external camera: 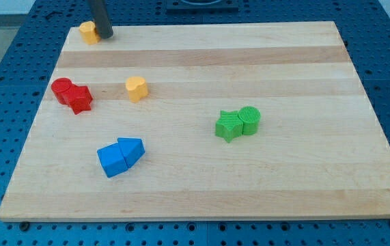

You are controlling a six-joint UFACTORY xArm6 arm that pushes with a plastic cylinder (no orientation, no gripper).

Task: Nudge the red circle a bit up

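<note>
The red circle (61,89) lies at the board's left, touching a red star-like block (80,98) on its right. My tip (105,35) is at the view's top left, right beside a yellow block (89,32) near the board's top edge. The tip is far above the red circle and a little to its right.
A yellow heart-like block (136,89) sits right of the red pair. A blue cube (112,160) touches a blue triangle (132,149) at lower left. A green star (229,125) touches a green circle (249,120) right of centre. The wooden board (201,48) rests on a blue pegboard.
</note>
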